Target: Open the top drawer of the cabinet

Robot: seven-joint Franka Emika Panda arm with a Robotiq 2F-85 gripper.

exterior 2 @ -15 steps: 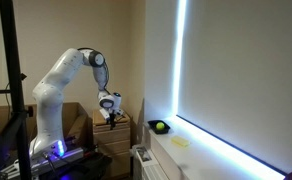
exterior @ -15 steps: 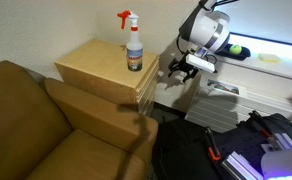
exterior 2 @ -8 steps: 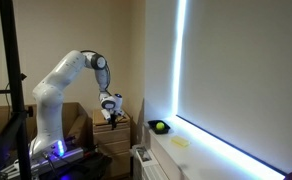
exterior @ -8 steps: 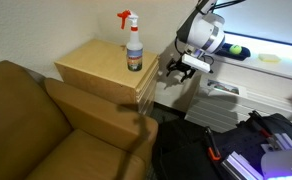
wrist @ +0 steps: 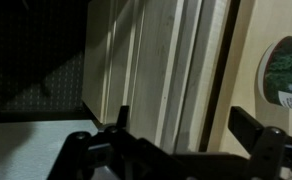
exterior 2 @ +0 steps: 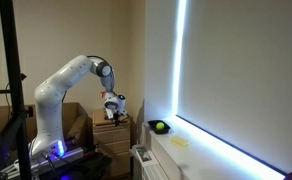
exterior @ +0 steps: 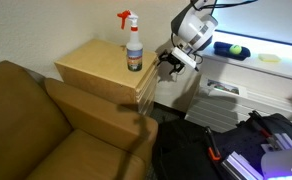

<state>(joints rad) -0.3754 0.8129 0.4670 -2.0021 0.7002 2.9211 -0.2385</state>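
Note:
The cabinet (exterior: 101, 70) is a small light tan wooden box with a flat top, beside the brown armchair; it also shows in an exterior view (exterior 2: 113, 133). Its top drawer (exterior: 146, 88) is the uppermost front on the side facing the arm. My gripper (exterior: 170, 64) hangs just off the cabinet's upper front edge, fingers spread and empty. In the wrist view the gripper (wrist: 186, 125) is open, and the stacked drawer fronts (wrist: 161, 70) run as vertical bands between the fingers. The drawer looks closed.
A spray bottle (exterior: 134, 45) with a red trigger stands on the cabinet top near the front edge; its label shows in the wrist view (wrist: 286, 72). The brown armchair (exterior: 36, 125) adjoins the cabinet. A white counter (exterior: 251, 60) lies behind the arm, and a dark bag (exterior: 256, 140) in front of it.
The gripper has moved closer to the cabinet's top front edge. The cabinet and bottle have not moved.

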